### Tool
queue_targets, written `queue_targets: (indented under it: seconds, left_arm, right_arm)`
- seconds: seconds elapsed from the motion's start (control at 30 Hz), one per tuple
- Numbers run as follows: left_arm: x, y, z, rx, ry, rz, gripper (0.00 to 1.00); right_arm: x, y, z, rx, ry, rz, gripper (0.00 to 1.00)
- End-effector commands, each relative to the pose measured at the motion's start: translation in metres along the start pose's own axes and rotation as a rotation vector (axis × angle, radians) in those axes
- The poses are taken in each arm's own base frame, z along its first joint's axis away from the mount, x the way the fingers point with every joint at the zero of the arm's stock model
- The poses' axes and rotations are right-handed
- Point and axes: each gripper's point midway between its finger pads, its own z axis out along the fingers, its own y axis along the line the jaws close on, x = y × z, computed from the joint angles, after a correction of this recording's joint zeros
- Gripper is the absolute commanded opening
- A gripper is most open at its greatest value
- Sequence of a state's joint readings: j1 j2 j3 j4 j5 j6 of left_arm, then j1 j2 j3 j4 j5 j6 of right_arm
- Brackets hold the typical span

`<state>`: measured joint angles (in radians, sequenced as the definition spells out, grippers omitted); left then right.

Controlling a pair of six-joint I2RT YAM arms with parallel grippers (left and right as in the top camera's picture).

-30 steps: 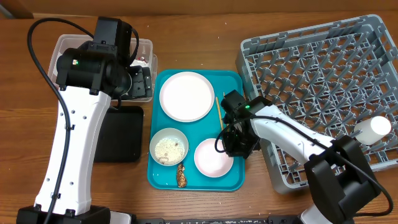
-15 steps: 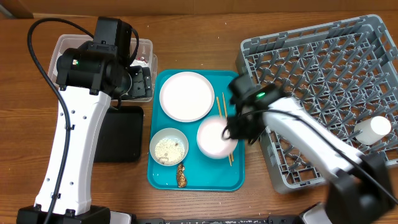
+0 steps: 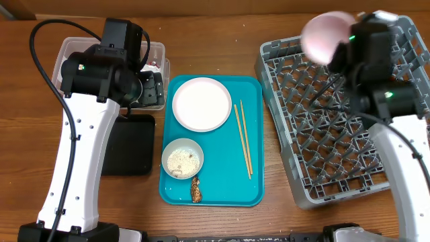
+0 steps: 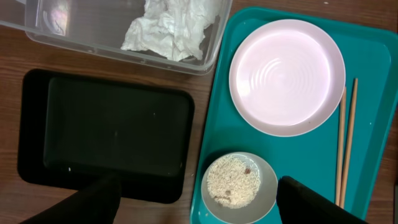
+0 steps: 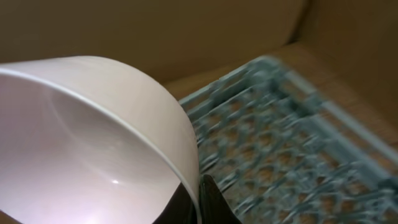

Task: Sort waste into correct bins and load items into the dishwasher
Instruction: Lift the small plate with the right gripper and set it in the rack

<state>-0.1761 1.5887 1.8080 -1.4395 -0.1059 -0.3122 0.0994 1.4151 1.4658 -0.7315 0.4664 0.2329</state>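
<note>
Right of the teal tray (image 3: 255,94), over the far side of the grey dish rack (image 3: 336,141), the right gripper (image 3: 344,48) holds 1 white-pink bowl (image 3: 325,33) lifted clear, blurred in the overhead view. From the right wrist camera this bowl fills the left of the frame, tilted with its hollow towards the lens. A dark finger (image 5: 205,202) pinches its rim at the bottom edge, so the jaws stand narrow, clamped on that rim. The rack's lattice lies beyond, out of focus.

On the teal tray sit 4 things. The round plate (image 3: 201,103) is at its far-left end. The other bowl (image 3: 182,158) is at its near-left, with rice grains (image 4: 231,182) inside. The 2 chopsticks (image 3: 242,139) lie side by side, lengthwise along its right half. A brown food scrap (image 3: 196,190) lies at its near edge, just beside the rice bowl.

Left of the teal tray, the black tray (image 4: 106,134) lies close beside its near half. The clear tub (image 4: 93,38) stands by its far-left corner, with the crumpled napkin (image 4: 171,28) inside. In the left wrist view the left gripper (image 4: 199,186) hangs above the seam between the black tray and the teal tray. Its 2 fingers (image 4: 93,202) are spread wide, 1 over each, holding nothing.
</note>
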Motion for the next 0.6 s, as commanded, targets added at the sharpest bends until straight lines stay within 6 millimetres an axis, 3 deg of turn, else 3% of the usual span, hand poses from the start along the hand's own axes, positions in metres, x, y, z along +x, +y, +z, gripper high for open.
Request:
queue_targets:
  seconds: [0.0,0.1,0.23,0.4,0.57]
  left_arm:
    - [-0.004,0.002,-0.004,0.0,-0.022,-0.005,0.82]
    - [-0.004,0.002,-0.004,0.0,-0.022,-0.005,0.82]
    - [-0.004,0.001,-0.004,0.001,-0.024,-0.005,0.82]
    - [-0.003,0.0,-0.004,0.01,-0.02,-0.005,0.82]
    - [-0.002,-0.003,-0.004,0.026,-0.013,-0.004,0.81]
  right_arm:
    - [-0.026,-0.063,0.013,0.29,-0.101,0.033,0.04]
    - [-0.032,-0.109,0.025,0.504,-0.139,0.067,0.04]
    - [-0.022,-0.166,0.041,0.825,-0.133,0.06,0.04]
    - [0.012,-0.205,0.077,1.016,-0.03,-0.004,0.04]
    - [0.044,-0.22,0.11,1.062,0.069,-0.056,0.04]
